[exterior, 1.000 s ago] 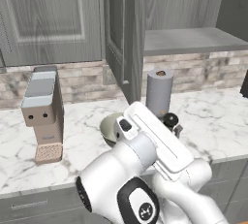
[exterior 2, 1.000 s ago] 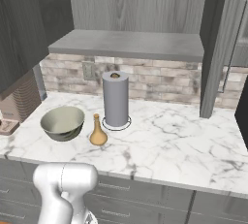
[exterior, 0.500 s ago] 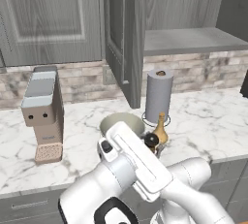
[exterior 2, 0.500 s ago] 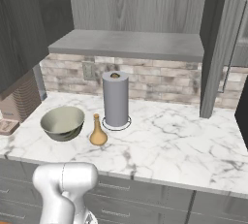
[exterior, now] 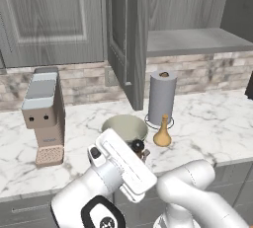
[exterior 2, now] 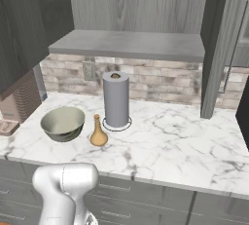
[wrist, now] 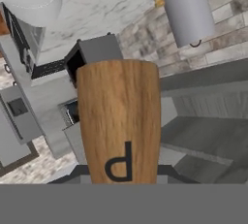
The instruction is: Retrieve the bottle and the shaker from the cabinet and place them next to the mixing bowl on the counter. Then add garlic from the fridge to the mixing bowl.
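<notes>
My gripper (wrist: 120,174) is shut on the shaker (wrist: 119,116), a wooden cylinder marked with a dark letter that stands close in the middle of the hand view. From the left base view, the shaker's dark knob (exterior: 138,146) hovers at the front rim of the mixing bowl (exterior: 124,127), a pale green bowl on the marble counter. The bottle (exterior: 162,133), amber and gourd-shaped, stands upright just right of the bowl (exterior 2: 62,123). The right base view shows the bottle (exterior 2: 98,132) between the bowl and the paper towel roll. The garlic is out of view.
A grey paper towel roll (exterior: 162,96) stands behind the bottle. A coffee machine (exterior: 44,116) sits at the counter's left. The cabinet door (exterior: 126,39) hangs open above the bowl, beside a bare shelf (exterior: 192,42). Open marble counter (exterior 2: 175,146) lies to the right.
The arm has swung left and down in the left base view, uncovering the bowl and bottle. The right base view is the same.
</notes>
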Tool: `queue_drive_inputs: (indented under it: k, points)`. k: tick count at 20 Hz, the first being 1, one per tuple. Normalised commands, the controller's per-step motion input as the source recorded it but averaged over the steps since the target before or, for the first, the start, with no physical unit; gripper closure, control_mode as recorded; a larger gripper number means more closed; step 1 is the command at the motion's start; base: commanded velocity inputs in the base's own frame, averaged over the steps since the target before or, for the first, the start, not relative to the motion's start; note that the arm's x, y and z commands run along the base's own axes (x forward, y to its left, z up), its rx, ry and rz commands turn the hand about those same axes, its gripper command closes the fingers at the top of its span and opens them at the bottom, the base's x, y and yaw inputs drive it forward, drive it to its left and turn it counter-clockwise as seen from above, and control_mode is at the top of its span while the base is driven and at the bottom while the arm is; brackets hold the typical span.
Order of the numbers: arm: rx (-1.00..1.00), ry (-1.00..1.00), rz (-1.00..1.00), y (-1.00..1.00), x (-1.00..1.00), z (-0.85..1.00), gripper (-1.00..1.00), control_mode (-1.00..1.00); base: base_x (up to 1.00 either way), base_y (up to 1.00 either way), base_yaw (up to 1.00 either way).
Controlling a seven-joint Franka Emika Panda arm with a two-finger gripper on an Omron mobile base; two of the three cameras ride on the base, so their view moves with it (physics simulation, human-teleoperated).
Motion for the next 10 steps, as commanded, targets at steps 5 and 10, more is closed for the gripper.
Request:
queue_drive_inputs:
  k: [5,10]
  points:
    - [0.00,0.02,0.00,0.29,0.47,-0.27,1.00,-1.00,0.00,0.00,0.00]
    - [0.00,0.03,-0.01,0.20,0.34,-0.31,1.00,-1.00,0.00,0.00,0.00]
